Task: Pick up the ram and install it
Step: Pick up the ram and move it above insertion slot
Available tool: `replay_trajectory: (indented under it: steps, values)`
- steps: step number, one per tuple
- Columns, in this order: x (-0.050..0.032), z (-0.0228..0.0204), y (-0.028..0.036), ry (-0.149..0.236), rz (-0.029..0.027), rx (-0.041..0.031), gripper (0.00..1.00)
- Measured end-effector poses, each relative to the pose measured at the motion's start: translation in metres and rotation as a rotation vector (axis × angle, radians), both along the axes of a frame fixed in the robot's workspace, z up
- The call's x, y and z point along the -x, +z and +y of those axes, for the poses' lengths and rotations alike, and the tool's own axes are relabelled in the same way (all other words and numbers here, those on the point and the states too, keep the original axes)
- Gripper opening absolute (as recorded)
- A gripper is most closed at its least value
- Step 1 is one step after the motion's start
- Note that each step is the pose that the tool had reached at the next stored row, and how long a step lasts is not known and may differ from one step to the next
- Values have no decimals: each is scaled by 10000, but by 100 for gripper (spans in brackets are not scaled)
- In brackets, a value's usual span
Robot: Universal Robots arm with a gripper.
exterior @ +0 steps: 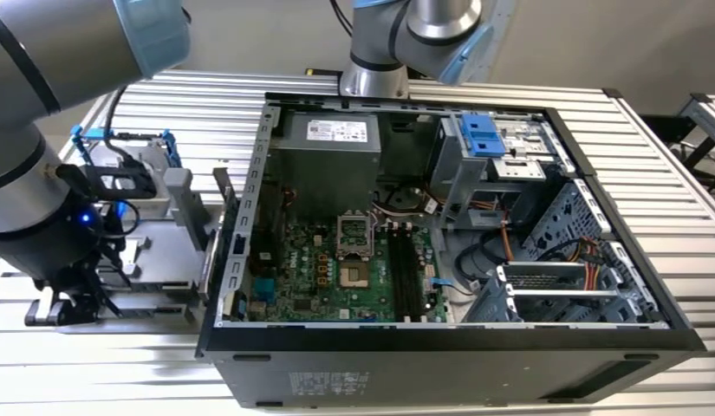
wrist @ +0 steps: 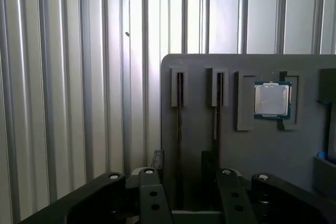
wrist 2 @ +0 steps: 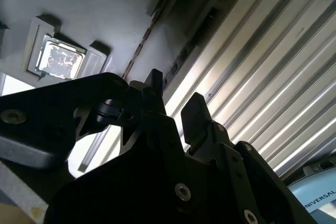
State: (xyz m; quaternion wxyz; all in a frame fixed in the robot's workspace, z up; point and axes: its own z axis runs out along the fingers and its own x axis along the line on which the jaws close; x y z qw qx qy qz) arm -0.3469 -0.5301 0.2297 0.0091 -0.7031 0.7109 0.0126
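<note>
The ram (wrist: pixel 179 129) stands on edge in a narrow slot of the grey holder (wrist: pixel 236 62), seen in the first wrist view as a thin dark strip. The jaws are spread, one on each side of that slot's line and low over the holder, pinching nothing.

A second stick (wrist: pixel 218 106) sits in the neighbouring slot, just beside the ram. One jaw looks to ride almost over it, so a close that is off the line could catch that neighbour or drag it along. The ram offers only a thin edge to grip. A hold away from its middle would likely tilt it and bind it against the slot walls. The processor chip (wrist: pixel 271 99) lies in its own recess further along the holder, apart from the jaws and at little risk.

On the ram's far side the holder ends at a straight edge, and beyond it the ribbed counter (wrist: pixel 79 103) gives open room. In the exterior view the holder stands near the computer case (exterior: pixel 450 342), on that view's left. The case wall rises between the holder and the black memory slots (exterior: pixel 406 276). Those slots lie deep in the case, with the processor socket on one side and cables on the other, so room there is tight.
</note>
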Motion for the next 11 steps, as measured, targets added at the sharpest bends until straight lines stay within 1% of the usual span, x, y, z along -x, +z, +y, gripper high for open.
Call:
replay_trajectory:
  steps: [5, 11]
  values:
    - [0, 2, -77, 2, 0, 0, 100]
    - [0, 20, -133, 42, -2, -1, 100]
